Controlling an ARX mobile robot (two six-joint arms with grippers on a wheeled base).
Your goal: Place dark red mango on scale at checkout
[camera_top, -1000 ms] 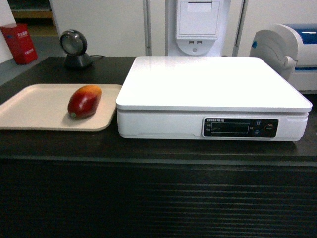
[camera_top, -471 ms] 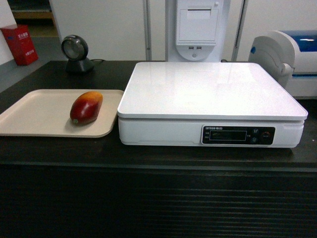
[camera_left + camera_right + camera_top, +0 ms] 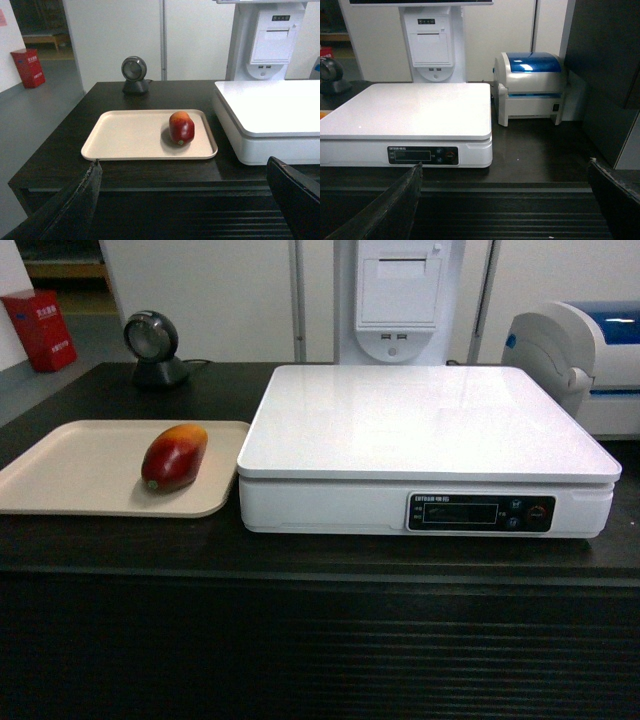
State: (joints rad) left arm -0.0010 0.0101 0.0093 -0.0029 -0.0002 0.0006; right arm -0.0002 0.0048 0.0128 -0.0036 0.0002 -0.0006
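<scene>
Head view: the dark red mango point(image 3: 174, 457) is a glossy oval, deep red with a yellow-orange patch at its far end, and it lies on its side near the right edge of a flat beige tray point(image 3: 70, 475) with rounded corners. Just beside the tray stands the scale point(image 3: 425, 420), a smooth white square platform on a white base whose front carries a black display strip with buttons. Both rest on the checkout point(image 3: 320, 640), a black counter with a horizontally ribbed dark front. Behind sit a round black scanner point(image 3: 152, 348), a white receipt printer point(image 3: 397, 295), a white-and-blue label printer point(image 3: 585, 355) and a red box point(image 3: 38, 328) on the grey floor. Neither arm shows here.

Left wrist view: the left gripper point(image 3: 185, 200) is spread wide, its dark matte fingers point(image 3: 75, 205) at the bottom corners, in front of the counter edge. The mango lies ahead on the tray, well apart from the jaws, roughly centred between them, small green stem spot facing the camera. Pale walls and a grey floor lie around.

Right wrist view: the right gripper point(image 3: 505, 200) is likewise wide apart and holds nothing, low before the ribbed front. The scale fills the left half, the label printer beside it; only the mango's orange tip shows at the left edge of this view.
</scene>
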